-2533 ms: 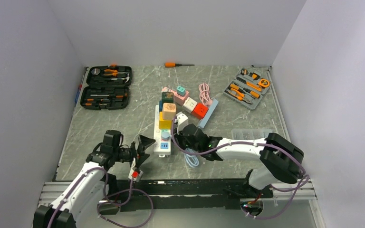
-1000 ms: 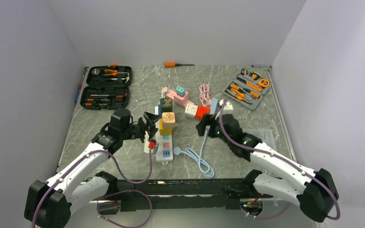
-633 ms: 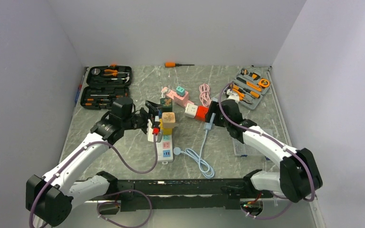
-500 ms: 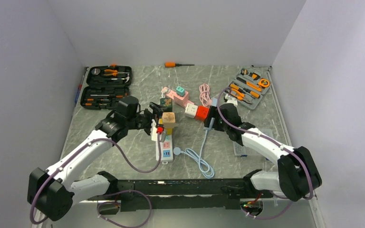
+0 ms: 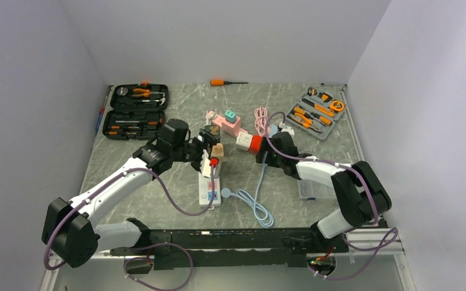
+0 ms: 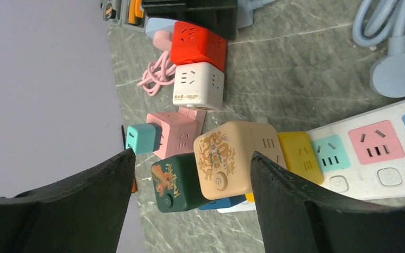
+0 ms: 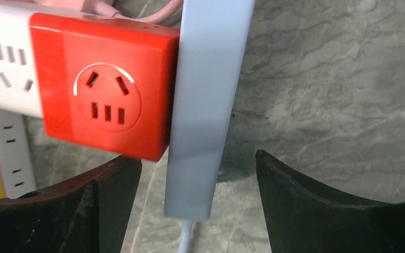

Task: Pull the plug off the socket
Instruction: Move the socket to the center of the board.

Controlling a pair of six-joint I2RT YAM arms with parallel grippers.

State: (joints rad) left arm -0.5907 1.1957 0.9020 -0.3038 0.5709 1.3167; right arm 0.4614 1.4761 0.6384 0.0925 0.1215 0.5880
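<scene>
The beige cube plug [image 6: 227, 158], printed with a gold dragon and a round power symbol, sits on the far end of the white power strip [image 6: 358, 182], just beside a yellow cube [image 6: 298, 150] and a dark green cube [image 6: 176, 182] that bears a reddish dragon. The strip lies near the middle of the tabletop [image 5: 182, 103], running towards the near edge. The left tool [image 6: 192, 155] hangs over these cubes with its fingers [image 6: 58, 211] spread wide, beige and green cubes between them and nothing pinched.

Towards the far edge are a pink cube [image 6: 176, 134] with a teal plug [image 6: 142, 138] and a white cube [image 6: 198, 84], whose small printed line is too fine to read, touching a red cube [image 7: 103, 97]. The right tool [image 7: 195, 155] is also spread, straddling the end of a light blue strip [image 7: 208, 105] that touches the red cube. A round pale blue plug [image 5: 226, 194] lies loose beside the white strip.

The tabletop is grey-green marbled stone, closed in by pale walls [image 5: 230, 36] on three sides. A black tool case [image 5: 135, 111] lies at the far left corner, a grey tool tray [image 5: 315, 112] at the far right and an orange screwdriver [image 5: 221, 82] along the far edge.

Half a second ago the left tool stood slightly nearer the left edge; it has since moved over the cubes.
</scene>
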